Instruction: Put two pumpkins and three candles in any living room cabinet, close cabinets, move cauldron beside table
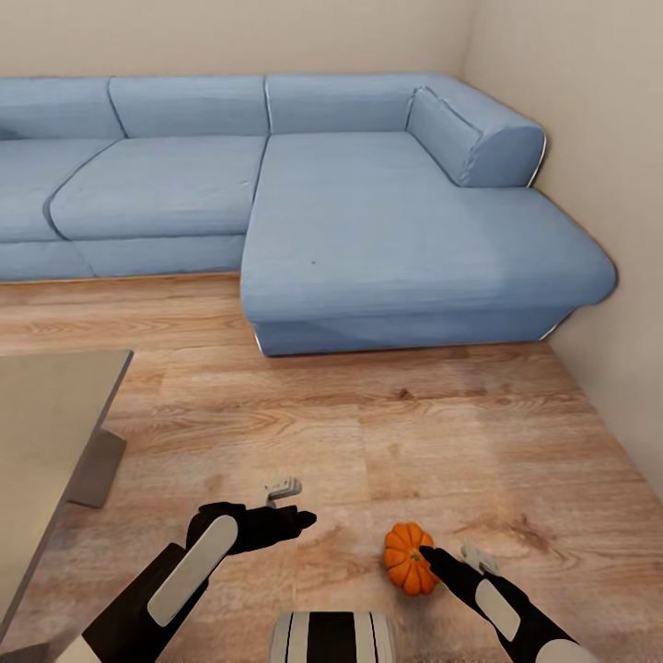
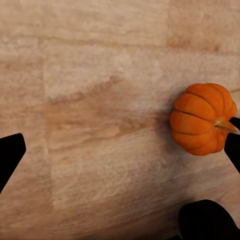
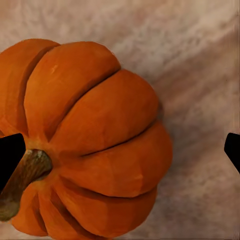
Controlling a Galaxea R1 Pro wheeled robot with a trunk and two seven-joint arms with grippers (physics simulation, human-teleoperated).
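Blue corner sofa [image 1: 368, 212] against beige wall [image 1: 589, 120]. Wood plank floor [image 1: 368, 433] before sofa. Grey table [image 1: 46, 433] left of sofa's chaise.

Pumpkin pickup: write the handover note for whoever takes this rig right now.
Right gripper: open, at the pumpkin on the wood floor, one fingertip by the stem, the other off to the far side; not yet closed on it.
Left gripper: open, empty, hovering over bare floor to the pumpkin's left.
Blue sofa ahead, a table edge at the left.
Done: nothing stowed that can be seen here.
Left: grasp this pumpkin, carry it to a cabinet, then the other pumpkin, three candles, closing the cabinets, and the cauldron.
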